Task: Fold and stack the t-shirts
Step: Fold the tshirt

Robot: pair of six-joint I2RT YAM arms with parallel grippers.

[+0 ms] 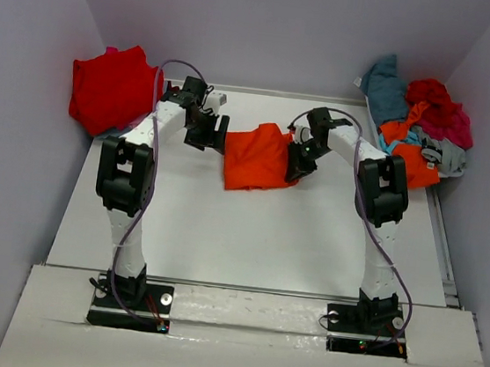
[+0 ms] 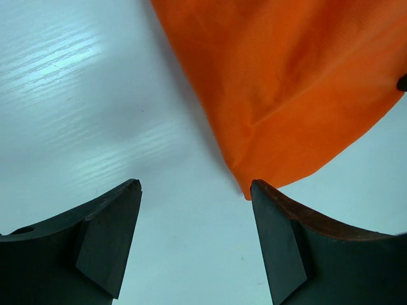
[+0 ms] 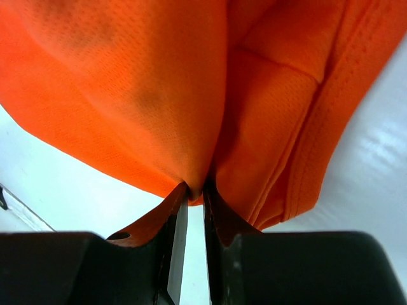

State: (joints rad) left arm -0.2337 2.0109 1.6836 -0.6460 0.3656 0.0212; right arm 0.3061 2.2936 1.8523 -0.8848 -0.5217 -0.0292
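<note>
Right tool clenches the orange t-shirt at its right edge; left tool, released, hovers at the left corner, just beside one finger

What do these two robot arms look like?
The left arm and right arm are white tubes with chunky black joints on black base plates. A thin purple cable runs along each. The left pincer and right pincer each have two black wedge-shaped fingers.

White table, orange t-shirt lying toward its far middle
</note>
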